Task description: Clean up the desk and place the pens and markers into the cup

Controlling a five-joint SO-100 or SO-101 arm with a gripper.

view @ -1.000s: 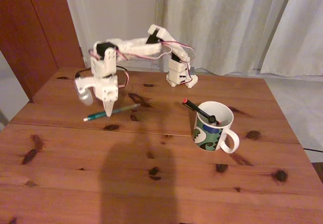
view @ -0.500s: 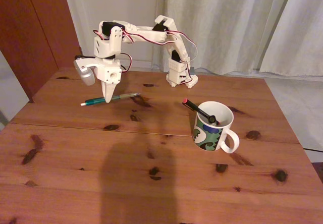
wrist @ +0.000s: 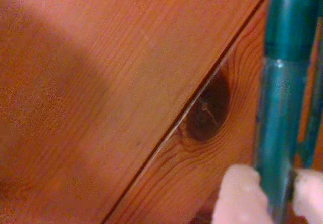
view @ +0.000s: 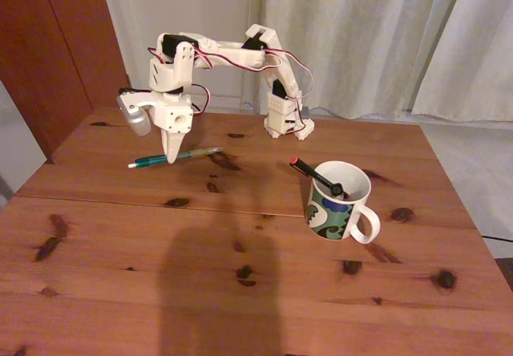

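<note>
From my wrist view I see the hand (wrist: 275, 193) clamped on the teal-green pen (wrist: 282, 103), two white fingertips (wrist: 237, 196) pressing its barrel from either side, above a dark knot and a plank seam in the worktop (wrist: 101, 82). My fixed view gives the wider scene: the hand (view: 171, 160) points down, holding the pen (view: 180, 156) near level just above the worktop (view: 240, 276), well apart from the cup (view: 340, 202). That white mug with its green and dark-blue swirls stands to the right, one black pen (view: 314, 175) leaning out of it, red tip up. I count two pens, one cup
</note>
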